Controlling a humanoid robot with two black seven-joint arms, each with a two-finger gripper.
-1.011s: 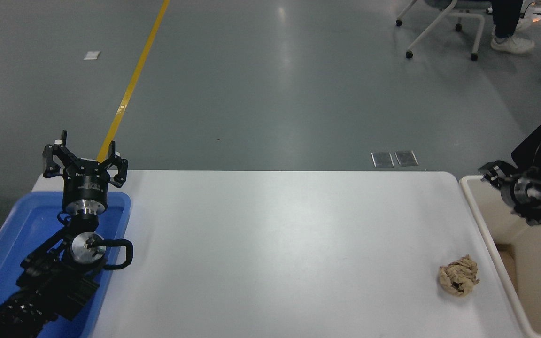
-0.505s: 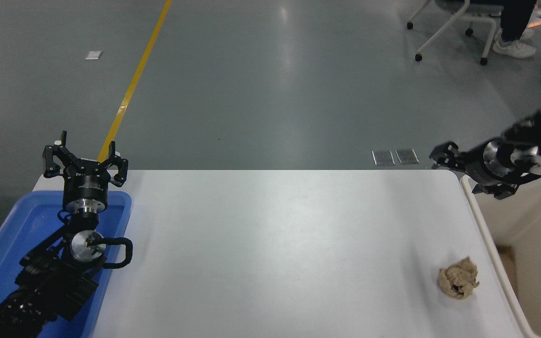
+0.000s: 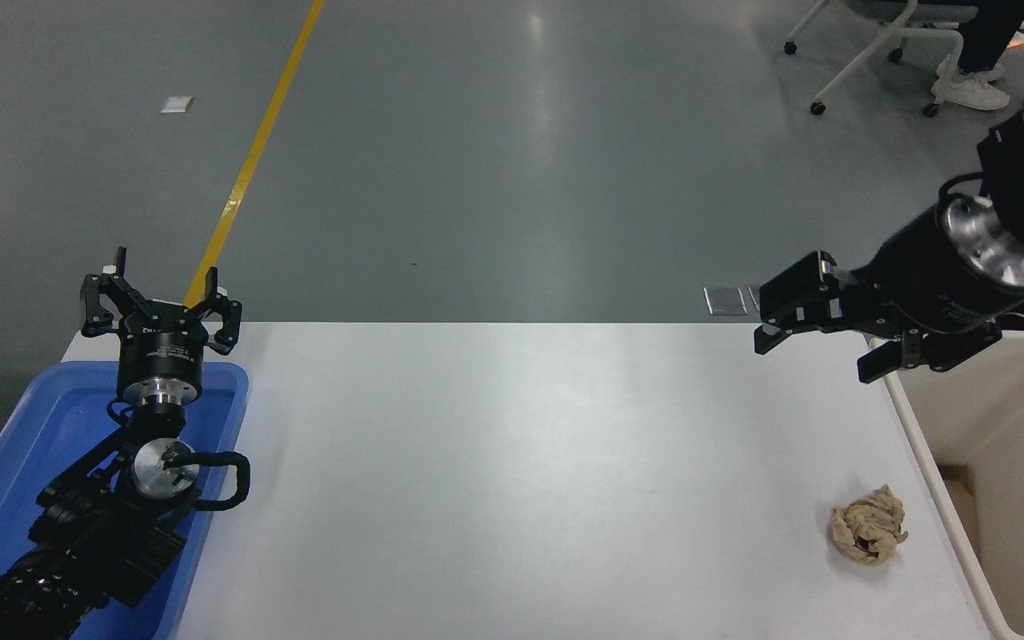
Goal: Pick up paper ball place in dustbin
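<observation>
Your white table (image 3: 512, 462) fills the lower frame, with the cream dustbin (image 3: 1023, 471) at its right edge and a blue tray (image 3: 32, 444) at lower left. Your left tool (image 3: 159, 307) sits spread wide over that tray. Your right tool (image 3: 819, 333), fingers wide and empty, hangs at right above the table's far corner. The paper ball (image 3: 868, 524) lies at lower right, just beside the dustbin.

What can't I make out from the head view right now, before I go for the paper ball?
- Dustbin: cut off by the right and bottom edges, so most of its inside is unseen.
- Right gripper: open, but its arm leaves the right edge.
- Left gripper, parked over the blue tray: its arm hides part of the tray floor.
- Paper ball: underside hidden.
- Person at top right: cropped to legs.
</observation>
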